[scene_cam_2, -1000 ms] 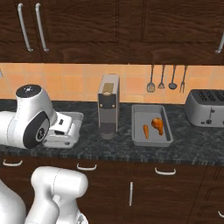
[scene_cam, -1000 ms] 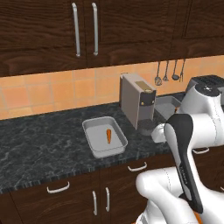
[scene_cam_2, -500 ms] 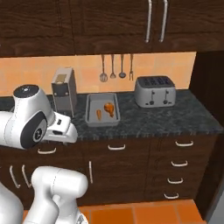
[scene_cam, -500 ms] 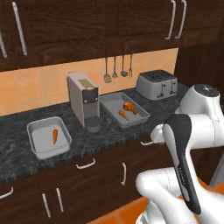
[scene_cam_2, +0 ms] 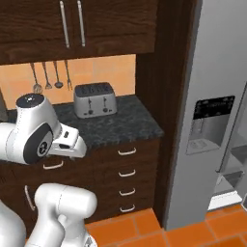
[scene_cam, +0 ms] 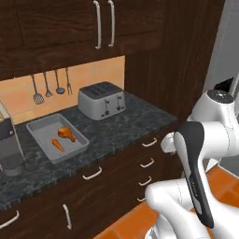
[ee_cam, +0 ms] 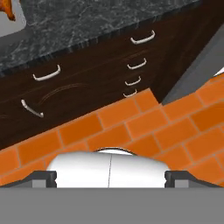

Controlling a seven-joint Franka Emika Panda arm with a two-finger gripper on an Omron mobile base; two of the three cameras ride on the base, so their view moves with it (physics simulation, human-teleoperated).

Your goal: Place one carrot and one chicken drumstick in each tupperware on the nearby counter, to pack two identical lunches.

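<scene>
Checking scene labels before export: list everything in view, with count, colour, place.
counter: 1, black stone with grey marbling, over the dark wood drawers
tupperware: 1, grey, on the counter left of the toaster
carrot: 1, orange, in the tupperware
chicken drumstick: 1, orange-brown, in the tupperware beside the carrot
toaster: 1, silver, at the back of the counter
utensils: 4, grey, hung on the orange backsplash
coffee machine: 1, grey and black, left edge
fridge: 1, grey, right of the cabinets
floor: orange tile
hand: 1, open, dark finger tips, over the floor, empty
</scene>
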